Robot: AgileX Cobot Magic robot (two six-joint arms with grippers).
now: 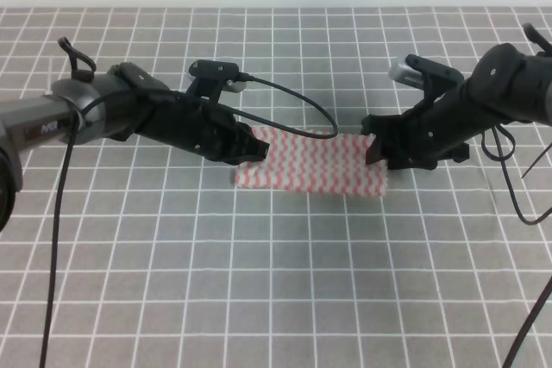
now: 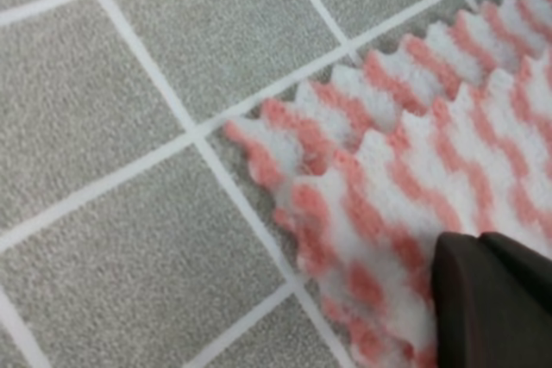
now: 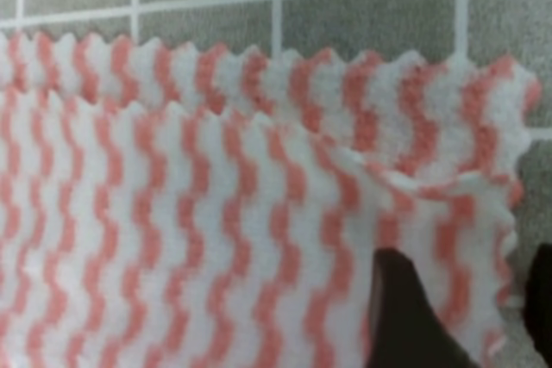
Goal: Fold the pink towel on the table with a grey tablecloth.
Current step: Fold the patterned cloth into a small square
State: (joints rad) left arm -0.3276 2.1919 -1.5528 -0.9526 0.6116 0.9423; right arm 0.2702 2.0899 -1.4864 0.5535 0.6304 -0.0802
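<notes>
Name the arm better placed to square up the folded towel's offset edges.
Right, tentatively. The right hand sits at the pink towel end where the top layer visibly falls short of the lower edge; the left hand only touches its corner.

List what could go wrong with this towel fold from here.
1. The upper layer of the pink towel sits short of the lower edge, so the fold may end uneven.
2. The left end effector and right end effector sit at opposite ends; uneven pulling could skew or drag it across the grey tablecloth.
</notes>
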